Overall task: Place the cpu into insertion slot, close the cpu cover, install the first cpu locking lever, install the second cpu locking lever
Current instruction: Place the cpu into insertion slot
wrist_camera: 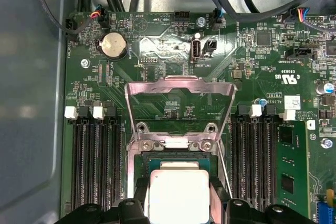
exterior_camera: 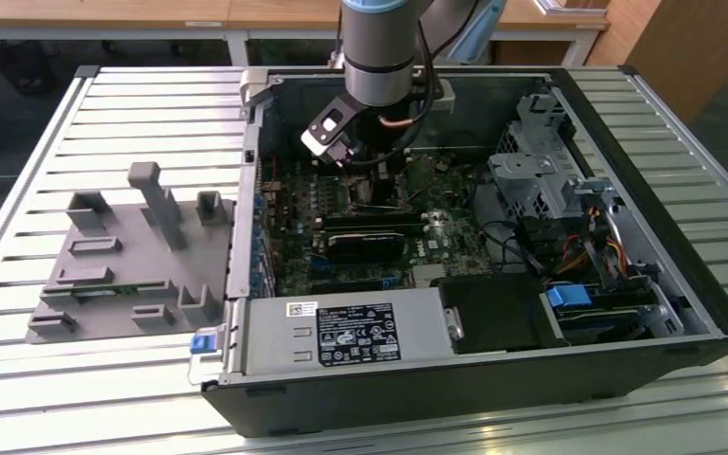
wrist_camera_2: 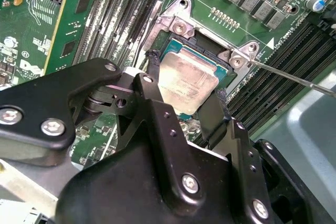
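Grey slatted table (exterior_camera: 149, 104) under case (exterior_camera: 465, 393), cpu (wrist_camera: 178, 195) inside

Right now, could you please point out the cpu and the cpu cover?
the cpu (wrist_camera_2: 186, 82): second wrist view, centre of metal face.
the cpu cover (wrist_camera: 181, 81): first wrist view, crossbar of raised frame.

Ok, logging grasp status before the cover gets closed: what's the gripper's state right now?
The gripper: closed on the cpu, at the insertion slot.
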{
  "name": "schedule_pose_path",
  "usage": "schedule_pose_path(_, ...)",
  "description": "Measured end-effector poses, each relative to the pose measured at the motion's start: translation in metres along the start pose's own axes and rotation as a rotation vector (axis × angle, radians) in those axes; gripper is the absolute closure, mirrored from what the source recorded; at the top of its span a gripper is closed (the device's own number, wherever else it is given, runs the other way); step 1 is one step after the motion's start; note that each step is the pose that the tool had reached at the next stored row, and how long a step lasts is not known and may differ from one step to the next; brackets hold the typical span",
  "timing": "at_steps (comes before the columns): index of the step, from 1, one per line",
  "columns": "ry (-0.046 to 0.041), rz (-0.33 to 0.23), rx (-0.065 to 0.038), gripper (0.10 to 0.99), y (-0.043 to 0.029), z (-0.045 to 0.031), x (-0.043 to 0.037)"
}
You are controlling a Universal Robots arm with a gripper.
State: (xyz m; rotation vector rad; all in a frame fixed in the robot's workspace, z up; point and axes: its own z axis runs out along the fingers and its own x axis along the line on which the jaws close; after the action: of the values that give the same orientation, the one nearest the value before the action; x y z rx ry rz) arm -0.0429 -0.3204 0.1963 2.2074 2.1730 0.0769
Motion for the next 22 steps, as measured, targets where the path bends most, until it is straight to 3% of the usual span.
schedule_pose_path(22, -0.0003, 0.000, 0.003, 0.549, 0.0018, 0.0032, 0.0015)
